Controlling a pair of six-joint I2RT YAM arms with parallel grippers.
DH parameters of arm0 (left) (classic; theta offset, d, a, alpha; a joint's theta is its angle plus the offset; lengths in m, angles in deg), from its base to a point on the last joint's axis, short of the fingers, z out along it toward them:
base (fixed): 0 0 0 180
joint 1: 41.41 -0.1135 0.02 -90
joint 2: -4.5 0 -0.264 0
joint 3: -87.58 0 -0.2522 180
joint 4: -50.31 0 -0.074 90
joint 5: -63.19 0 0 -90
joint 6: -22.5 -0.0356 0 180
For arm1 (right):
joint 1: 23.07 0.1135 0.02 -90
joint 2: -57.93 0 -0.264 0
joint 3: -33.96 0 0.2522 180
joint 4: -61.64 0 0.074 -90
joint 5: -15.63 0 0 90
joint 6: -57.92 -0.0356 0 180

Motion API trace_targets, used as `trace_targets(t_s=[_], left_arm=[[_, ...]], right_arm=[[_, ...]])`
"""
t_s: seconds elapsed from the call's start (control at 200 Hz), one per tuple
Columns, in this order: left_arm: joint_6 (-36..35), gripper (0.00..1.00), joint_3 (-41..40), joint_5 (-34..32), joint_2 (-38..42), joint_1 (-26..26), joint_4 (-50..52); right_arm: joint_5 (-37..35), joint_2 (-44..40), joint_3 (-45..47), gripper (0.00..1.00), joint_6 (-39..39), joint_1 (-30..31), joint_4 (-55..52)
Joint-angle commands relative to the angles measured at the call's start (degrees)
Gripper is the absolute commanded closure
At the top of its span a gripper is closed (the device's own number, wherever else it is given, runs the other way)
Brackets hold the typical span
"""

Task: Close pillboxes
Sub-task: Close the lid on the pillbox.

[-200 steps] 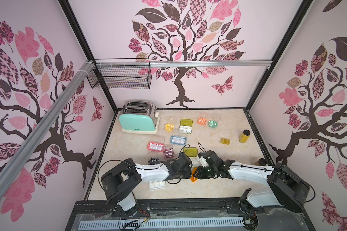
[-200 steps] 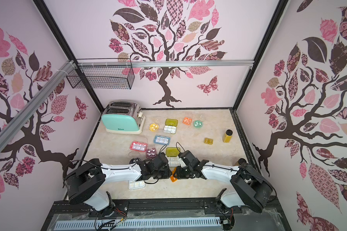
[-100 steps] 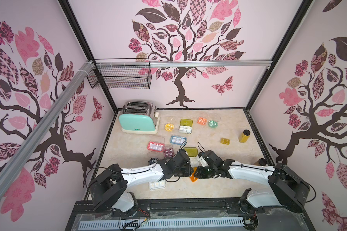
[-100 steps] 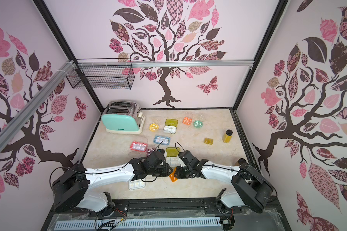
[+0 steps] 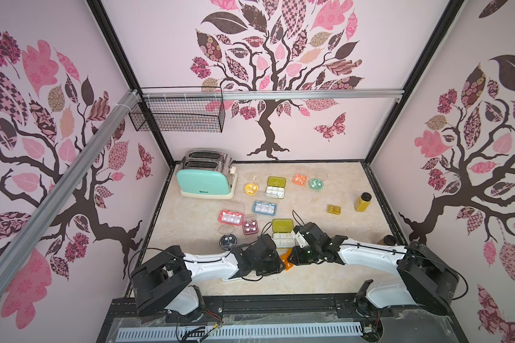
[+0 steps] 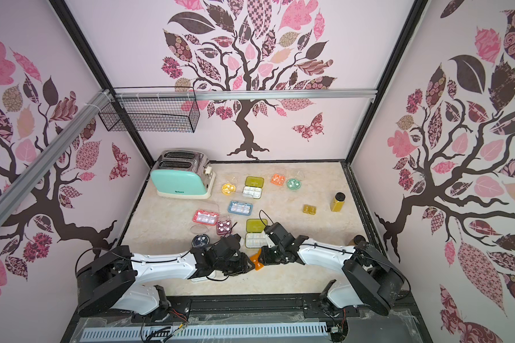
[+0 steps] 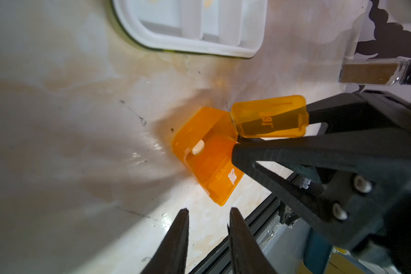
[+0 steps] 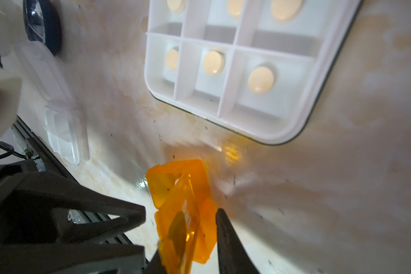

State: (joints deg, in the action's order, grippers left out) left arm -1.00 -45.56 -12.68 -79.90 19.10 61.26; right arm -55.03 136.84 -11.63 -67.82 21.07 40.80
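We see that our left end effector [image 7: 208,210] has spread a little and drawn back empty, while our right end effector [image 8: 190,233] pinches the orange pillbox [image 7: 207,154] at the front of the table [image 5: 324,267], so its lid [image 7: 268,116] still waits for closing.

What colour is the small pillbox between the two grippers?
Translucent orange. The pillbox shows best in the left wrist view.
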Motion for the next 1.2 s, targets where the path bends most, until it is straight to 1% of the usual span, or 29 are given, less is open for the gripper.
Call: trace_targets(t_s=[0.0,0.1,0.46,0.54,0.605,0.725,0.885,0.945,1.035,1.115,1.196], left_arm=[[1.4,0.69,0.3,1.2,-2.2,0.3,-5.2],[0.2,0.71,1.4,0.5,-3.0,0.3,-3.6],[0.5,0.76,1.3,-0.7,-5.0,0.3,-3.1],[0.2,0.8,1.5,-0.6,-5.8,0.3,-3.4],[0.3,0.87,1.5,-0.5,-6.4,0.3,-3.6],[0.5,0.91,1.4,-0.1,-7.0,0.3,-3.8],[0.6,0.9,1.3,-0.3,-6.9,0.3,-3.4],[0.6,0.89,1.2,-0.5,-7.2,0.3,-3.3],[0.6,0.83,1.0,-0.4,-7.7,0.3,-3.4],[0.5,0.81,1.1,-0.6,-7.6,0.2,-3.3],[0.1,0.81,1.4,-0.9,-7.5,-0.1,-2.6]], right_arm=[[-2.1,1.2,-0.8,0.73,0.9,0.2,-3.0],[-2.2,1.1,-0.7,0.74,0.9,0.2,-3.1],[-1.7,1.2,0.1,0.73,0.4,0.2,-2.4],[-1.6,1.2,0.4,0.74,0.2,0.2,-2.1],[-1.5,1.0,0.7,0.74,0.0,0.2,-1.8],[-1.1,1.1,0.9,0.74,-0.3,0.2,-1.5],[-0.9,1.4,0.8,0.74,-0.4,0.2,-1.2],[-0.8,1.4,1.0,0.74,-0.5,0.2,-1.2],[-0.8,1.2,1.2,0.73,-0.4,0.2,-1.3],[-0.6,0.6,1.4,0.7,0.0,0.2,-2.3],[-0.4,-0.4,1.3,0.69,0.7,0.2,-3.6]])
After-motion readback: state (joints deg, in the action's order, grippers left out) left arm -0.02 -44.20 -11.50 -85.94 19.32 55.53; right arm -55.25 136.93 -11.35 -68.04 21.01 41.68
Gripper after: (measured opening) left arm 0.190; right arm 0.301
